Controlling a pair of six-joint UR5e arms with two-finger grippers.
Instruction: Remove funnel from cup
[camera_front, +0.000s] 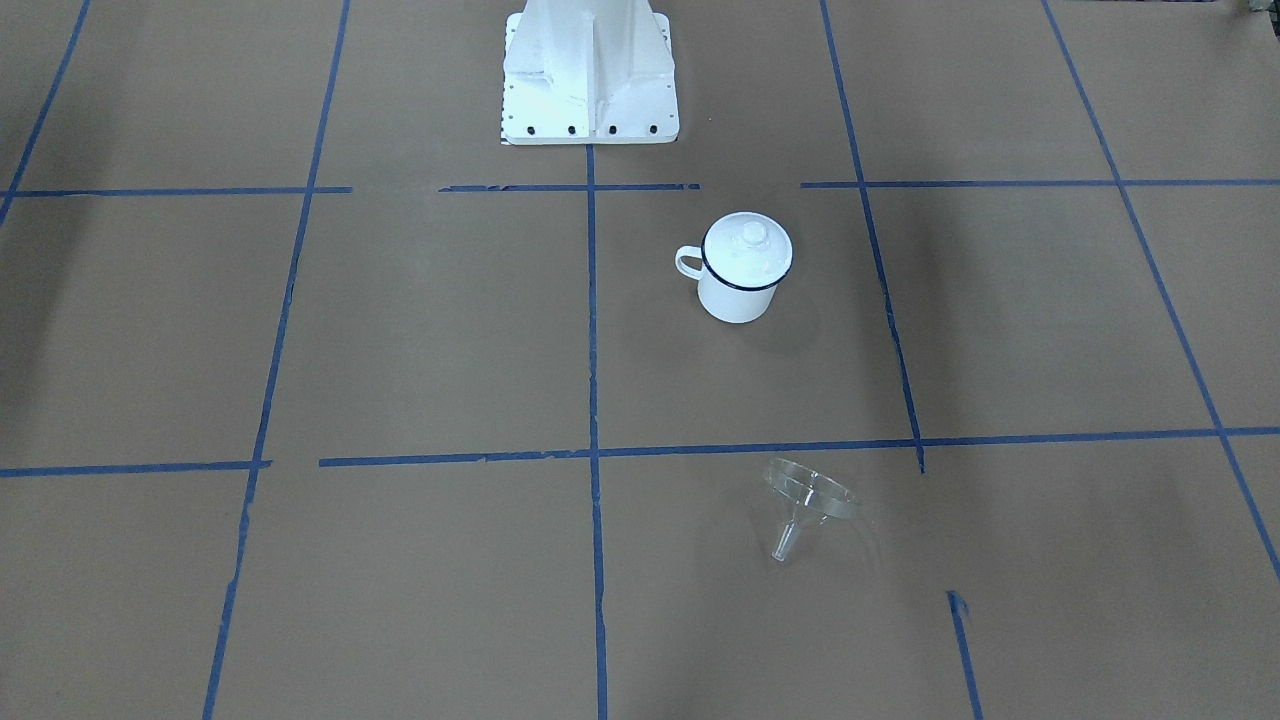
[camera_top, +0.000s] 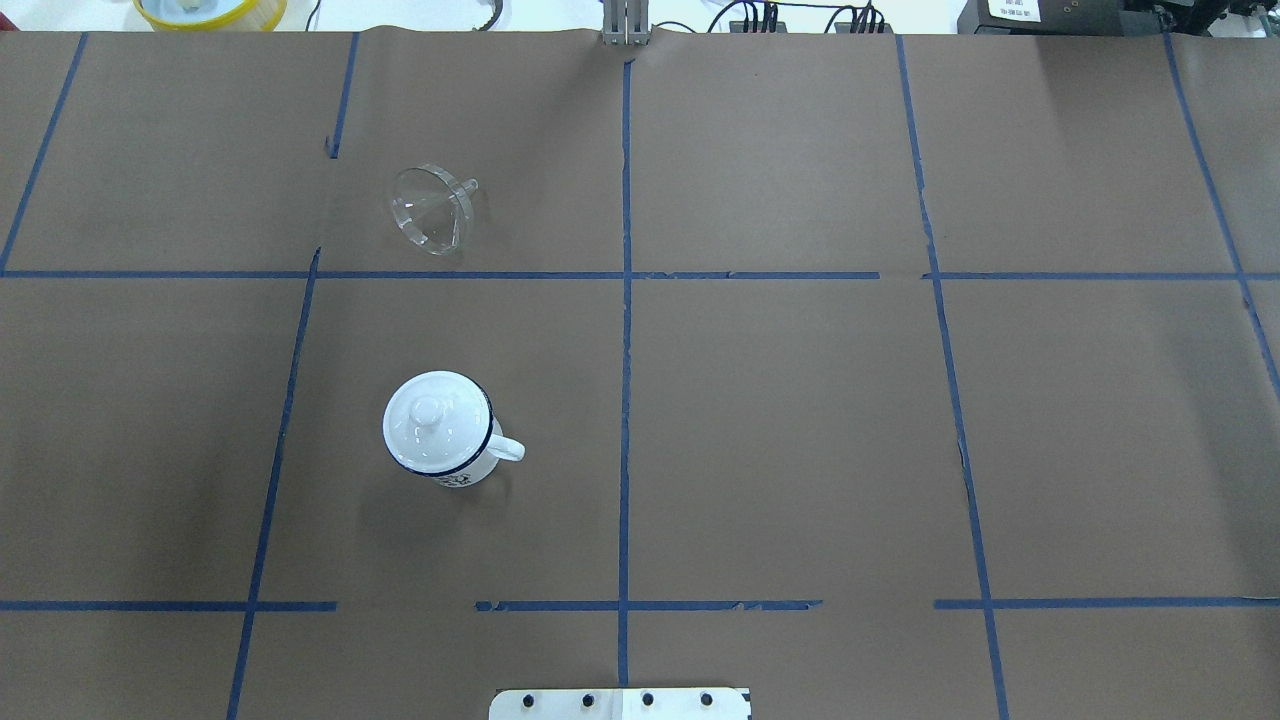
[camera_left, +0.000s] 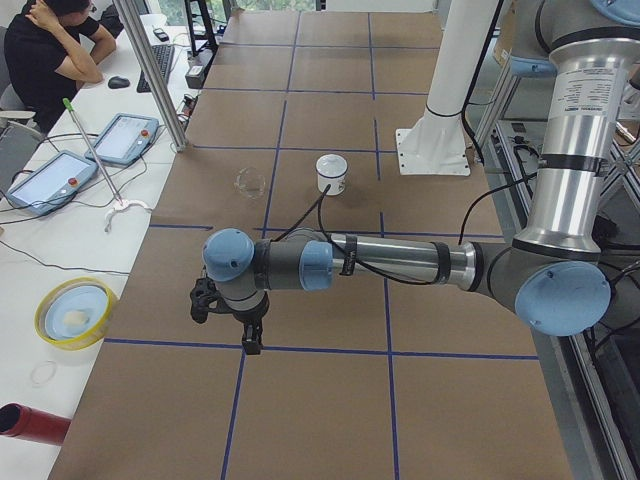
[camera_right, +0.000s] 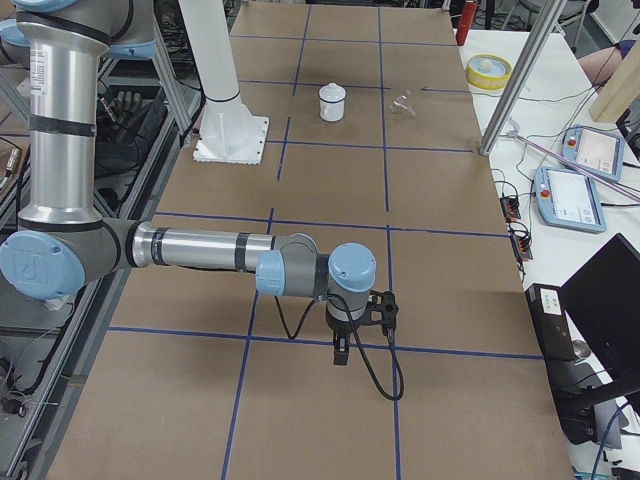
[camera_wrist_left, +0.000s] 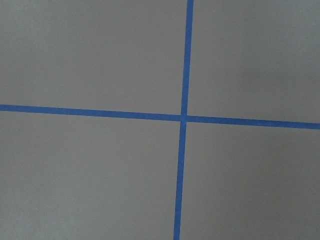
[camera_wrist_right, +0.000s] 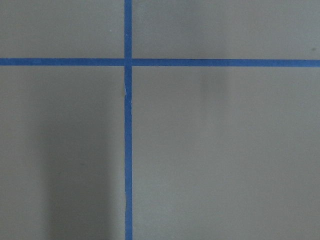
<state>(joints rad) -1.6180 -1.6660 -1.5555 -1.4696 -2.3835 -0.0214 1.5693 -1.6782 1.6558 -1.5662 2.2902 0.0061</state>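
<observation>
The clear funnel (camera_front: 805, 500) lies on its side on the brown paper, apart from the cup, its spout pointing away from it; it also shows in the overhead view (camera_top: 432, 210). The white cup (camera_front: 735, 297) with a dark blue rim stands upright with a white domed lid (camera_front: 748, 250) on it; it also shows in the overhead view (camera_top: 472, 468). My left gripper (camera_left: 250, 340) and my right gripper (camera_right: 342, 352) show only in the side views, far from both things, pointing down over the paper. They are both open.
The robot's white base (camera_front: 590, 80) stands behind the cup. Blue tape lines grid the table. Beside the table are a yellow bowl (camera_left: 75, 312), a red cylinder (camera_left: 30, 425), teach pendants (camera_left: 125, 138) and a seated operator (camera_left: 50, 50).
</observation>
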